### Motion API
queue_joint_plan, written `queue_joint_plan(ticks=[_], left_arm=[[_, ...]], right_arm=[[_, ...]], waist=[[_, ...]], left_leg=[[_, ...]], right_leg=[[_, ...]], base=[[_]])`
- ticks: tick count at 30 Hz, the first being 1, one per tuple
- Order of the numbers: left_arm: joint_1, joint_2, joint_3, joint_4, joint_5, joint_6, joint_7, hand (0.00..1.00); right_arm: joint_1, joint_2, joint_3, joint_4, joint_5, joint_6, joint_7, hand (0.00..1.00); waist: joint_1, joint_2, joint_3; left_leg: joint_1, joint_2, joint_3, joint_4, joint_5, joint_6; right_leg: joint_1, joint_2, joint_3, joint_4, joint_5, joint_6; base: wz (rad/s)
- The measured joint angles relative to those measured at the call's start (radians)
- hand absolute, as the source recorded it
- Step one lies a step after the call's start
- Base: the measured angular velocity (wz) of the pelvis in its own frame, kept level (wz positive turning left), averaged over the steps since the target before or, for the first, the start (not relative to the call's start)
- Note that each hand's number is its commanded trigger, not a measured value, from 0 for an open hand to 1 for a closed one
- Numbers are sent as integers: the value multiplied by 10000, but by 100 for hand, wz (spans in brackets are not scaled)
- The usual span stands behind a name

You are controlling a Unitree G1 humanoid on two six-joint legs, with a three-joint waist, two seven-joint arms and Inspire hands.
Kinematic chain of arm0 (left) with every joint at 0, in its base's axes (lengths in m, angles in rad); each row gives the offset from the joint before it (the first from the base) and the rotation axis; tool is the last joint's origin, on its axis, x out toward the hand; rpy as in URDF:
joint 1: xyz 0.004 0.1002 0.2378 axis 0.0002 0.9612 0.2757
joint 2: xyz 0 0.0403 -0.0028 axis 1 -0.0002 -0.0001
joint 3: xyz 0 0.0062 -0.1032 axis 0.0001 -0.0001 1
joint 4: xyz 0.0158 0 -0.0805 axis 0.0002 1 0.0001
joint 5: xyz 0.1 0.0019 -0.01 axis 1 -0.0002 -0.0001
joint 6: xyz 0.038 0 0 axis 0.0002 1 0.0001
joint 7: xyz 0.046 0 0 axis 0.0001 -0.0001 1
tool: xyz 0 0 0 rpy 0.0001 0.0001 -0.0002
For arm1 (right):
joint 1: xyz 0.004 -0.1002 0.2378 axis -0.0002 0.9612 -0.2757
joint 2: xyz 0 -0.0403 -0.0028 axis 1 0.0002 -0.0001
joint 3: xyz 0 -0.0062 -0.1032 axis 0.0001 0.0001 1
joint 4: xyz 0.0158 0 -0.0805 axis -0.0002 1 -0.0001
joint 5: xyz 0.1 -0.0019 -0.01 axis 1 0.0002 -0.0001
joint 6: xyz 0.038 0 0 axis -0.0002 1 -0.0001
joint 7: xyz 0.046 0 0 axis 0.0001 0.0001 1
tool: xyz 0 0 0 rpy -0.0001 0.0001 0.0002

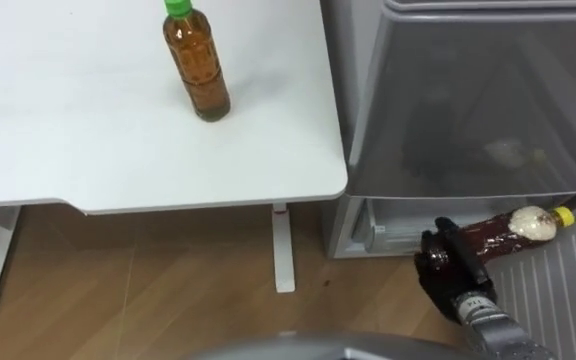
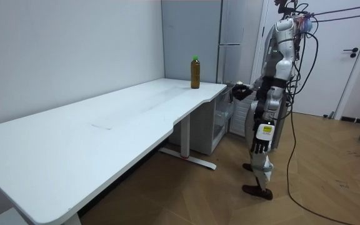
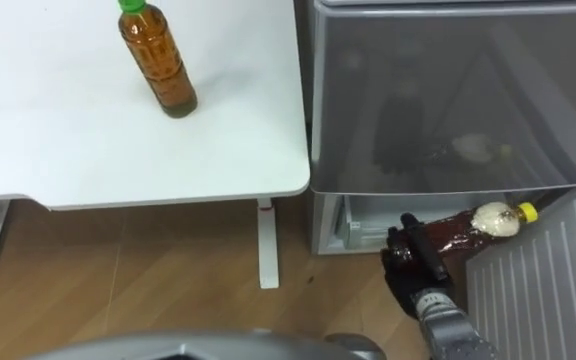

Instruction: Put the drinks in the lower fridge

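Observation:
My right hand [image 1: 448, 268] is shut on a brown drink bottle with a yellow cap [image 1: 498, 232], held on its side just below the grey upper fridge door [image 1: 478, 100]. The cap end points right, in front of the open lower fridge compartment [image 1: 386, 228]. In the right eye view the same hand [image 3: 418, 265] grips the bottle [image 3: 465, 227]. A second brown bottle with a green cap [image 1: 197, 65] stands upright on the white table [image 1: 88, 140], far to the hand's left. In the room view I stand facing the fridge [image 2: 230, 37] with the hand [image 2: 239, 92] raised before it.
The lower fridge's door [image 1: 558, 295] hangs open at the lower right, its ribbed white inside showing. The table's corner and its white leg [image 1: 283, 250] stand close to the fridge's left side. Wooden floor lies below.

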Motion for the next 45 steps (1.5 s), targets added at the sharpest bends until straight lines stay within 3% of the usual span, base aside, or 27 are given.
queue_joint_plan(ticks=[6,8,11,16,21,31,40,45], left_arm=[[-544,68,-41,33,-26,326,-225,0],[-894,151,-120,119,-43,406,-291,0],[-1587,164,-128,356,-29,398,-317,0],[-2301,400,-529,604,-347,369,-446,0],[-3177,538,-804,884,-431,315,-461,0],[-3485,572,-1379,901,-419,202,10,0],[-3653,686,-1491,795,-427,-61,656,0],[-3722,800,-1704,795,-612,-92,873,0]], right_arm=[[-1502,-137,-323,1046,386,15,-7,100],[-2193,-238,-354,1722,463,12,-97,100],[-3413,-460,-400,2802,774,0,-137,100],[-4991,-533,-585,4032,807,-5,-140,100],[-5709,-851,-640,4492,813,15,-132,100],[-6632,-1018,-640,4657,763,21,-213,100],[-7973,-1715,-636,4585,854,-134,-667,100],[-8231,-1756,-645,4574,1316,-297,-742,100]], waist=[[-102,109,23],[-73,145,148],[39,187,176],[119,44,287],[574,-207,413],[887,-519,416],[1051,-640,413],[1029,-731,414]], left_leg=[[-1422,-138,-229,823,3,7],[-1853,-175,-242,1035,12,22],[-2903,-284,-213,1491,69,109],[-4538,-342,-208,2513,77,112],[-6052,-443,-227,3419,76,110],[-8814,-443,-445,5228,-208,89],[-10320,-450,-406,6535,-457,197],[-10747,-473,-409,6857,-506,226]], right_leg=[[-1210,-265,-308,736,-71,-1],[-1698,-320,-304,1056,-72,-5],[-2892,-438,-171,1763,-98,-37],[-4528,-608,-181,2809,-192,-167],[-6040,-804,-185,3784,-289,-228],[-8415,-968,-428,5214,-382,-200],[-9822,-1144,-422,6388,-566,-220],[-10203,-1275,-503,6714,-650,-268]], base=[[17],[4],[-4],[5],[11],[11],[4],[4]])
